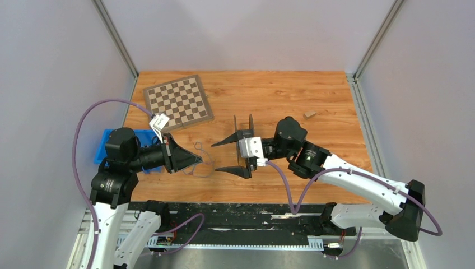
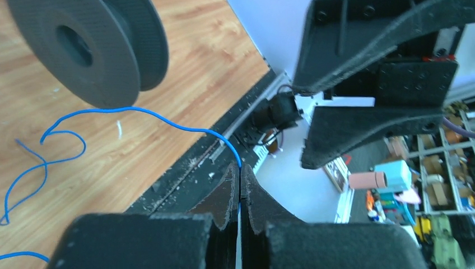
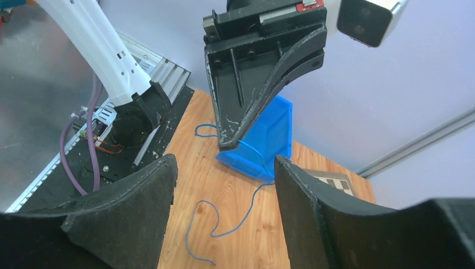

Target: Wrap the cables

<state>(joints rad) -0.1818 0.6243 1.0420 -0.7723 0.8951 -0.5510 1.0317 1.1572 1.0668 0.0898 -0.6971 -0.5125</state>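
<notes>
On the near part of the table (image 1: 280,95), the left gripper (image 2: 240,179) points right with its two fingers pressed flat together. The cable (image 2: 140,110), a thin blue wire, comes out from between their tips. This reads as a pinch on one stretch of the wire, made so that the stretch can be lifted and guided while the rest trails free.

The free part of the cable lies in loose loops on the wood. It sits just right of the left gripper's tip, between the two grippers.

Facing it from the right, the right gripper (image 3: 224,162) has its fingers spread wide with nothing between them. It is probably reaching for the thin wire at the left gripper's tip, rather than for the spool.

The dark spool (image 2: 84,50) stands on edge beneath the right gripper. No wire is visible around its hub, so the winding appears not yet begun.

Left of the left gripper is a blue bin (image 3: 269,140), with the wire passing in front of it in the right wrist view. Farther back, a chessboard (image 1: 178,102) lies on the left and a small wooden block (image 1: 309,114) on the right, both well apart from the work.
</notes>
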